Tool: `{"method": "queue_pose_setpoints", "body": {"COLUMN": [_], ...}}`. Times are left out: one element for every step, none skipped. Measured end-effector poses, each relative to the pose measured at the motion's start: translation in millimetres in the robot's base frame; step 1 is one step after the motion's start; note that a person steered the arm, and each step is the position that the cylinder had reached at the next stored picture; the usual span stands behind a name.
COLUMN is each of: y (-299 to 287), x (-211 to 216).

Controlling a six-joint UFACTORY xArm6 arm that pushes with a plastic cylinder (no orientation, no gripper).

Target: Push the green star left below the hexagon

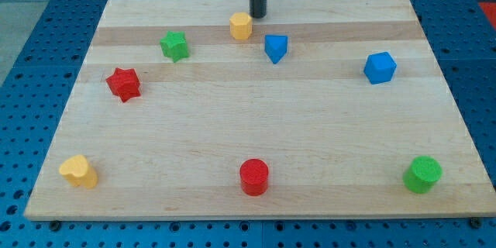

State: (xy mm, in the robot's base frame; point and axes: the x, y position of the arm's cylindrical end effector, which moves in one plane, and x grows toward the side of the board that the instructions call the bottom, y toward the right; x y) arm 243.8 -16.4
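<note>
The green star [175,46] lies at the board's upper left. The yellow hexagon [241,26] sits to its right and slightly higher, near the top edge. My tip [257,15] is at the top of the board, just right of and above the yellow hexagon, close to it. The tip is well to the right of the green star, with the hexagon between them.
A red star [123,84] lies below-left of the green star. A blue triangular block [275,48] is below-right of the hexagon. A blue cube [380,67] is at right. A yellow heart [79,171], a red cylinder [254,177] and a green cylinder [422,174] line the bottom.
</note>
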Motion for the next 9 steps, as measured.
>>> {"method": "queue_pose_setpoints", "body": {"y": [-26.8,-65.2,-114.4,-163.1,-182.4,-182.0,-164.7,-157.2,-151.2], "x": [6.3,6.3,8.0,36.0,60.6,65.8,88.8,94.2,94.2]}}
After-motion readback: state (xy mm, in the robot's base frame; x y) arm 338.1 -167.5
